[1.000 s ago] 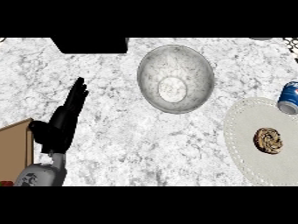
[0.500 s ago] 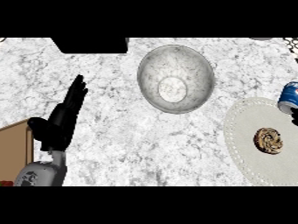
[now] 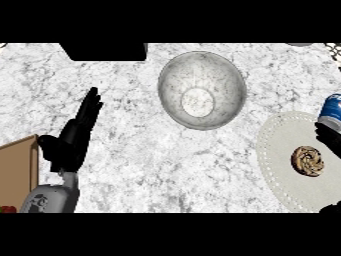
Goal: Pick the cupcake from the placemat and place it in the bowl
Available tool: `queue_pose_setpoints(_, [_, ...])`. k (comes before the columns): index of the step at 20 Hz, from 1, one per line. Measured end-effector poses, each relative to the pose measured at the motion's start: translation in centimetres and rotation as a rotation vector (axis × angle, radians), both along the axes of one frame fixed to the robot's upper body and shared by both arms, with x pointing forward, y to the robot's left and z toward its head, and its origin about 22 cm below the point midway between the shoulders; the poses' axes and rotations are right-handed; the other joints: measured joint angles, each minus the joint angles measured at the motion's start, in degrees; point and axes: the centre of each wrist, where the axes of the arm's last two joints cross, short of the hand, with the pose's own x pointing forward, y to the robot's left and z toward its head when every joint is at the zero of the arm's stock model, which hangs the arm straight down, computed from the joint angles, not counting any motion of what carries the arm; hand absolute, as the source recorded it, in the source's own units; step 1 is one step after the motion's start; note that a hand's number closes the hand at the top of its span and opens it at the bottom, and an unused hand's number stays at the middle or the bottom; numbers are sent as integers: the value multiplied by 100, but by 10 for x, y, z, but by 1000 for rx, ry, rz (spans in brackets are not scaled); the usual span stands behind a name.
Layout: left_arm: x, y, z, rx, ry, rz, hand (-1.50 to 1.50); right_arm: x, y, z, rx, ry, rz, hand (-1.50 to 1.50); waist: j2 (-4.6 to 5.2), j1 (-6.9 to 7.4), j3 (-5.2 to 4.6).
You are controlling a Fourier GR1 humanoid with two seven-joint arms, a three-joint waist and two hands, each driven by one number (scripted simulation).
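One cupcake (image 3: 308, 160) on one placemat (image 3: 280, 165) — one bowl (image 3: 201, 90), one can (image 3: 336, 109).

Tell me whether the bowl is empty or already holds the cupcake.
Empty. The bowl shows only its bare marbled inside, and the cupcake lies on the white placemat, apart from the bowl.

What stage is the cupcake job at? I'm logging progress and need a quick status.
Nothing is finished yet: the cupcake lies on the placemat and the bowl holds nothing. The right hand is beside the cupcake, between it and the soda can, not gripping it. The left hand rests open at the view's left. Grasping, carrying and placing in the bowl all remain.
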Motion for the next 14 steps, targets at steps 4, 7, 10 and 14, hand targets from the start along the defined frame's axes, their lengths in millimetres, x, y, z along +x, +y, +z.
queue_pose_setpoints(4, [5, -4, 3, 0, -7, 4, 0, 6, 3, -13, -31, 2, -14, -150, 1, -2, 3])
queue_pose_setpoints(7, [5, -4, 4, -1, -6, 4, 0, 11, 3, -18, -103, 6, -42, -150, 2, 3, 2])
queue_pose_setpoints(10, [2, -9, 5, -1, -9, -4, 0, 14, 1, -24, -162, 9, -49, -150, 2, 7, 4])
queue_pose_setpoints(14, [-6, -3, -2, 0, -3, -2, 0, 17, 9, -40, -195, 22, -26, -150, 0, 9, 1])
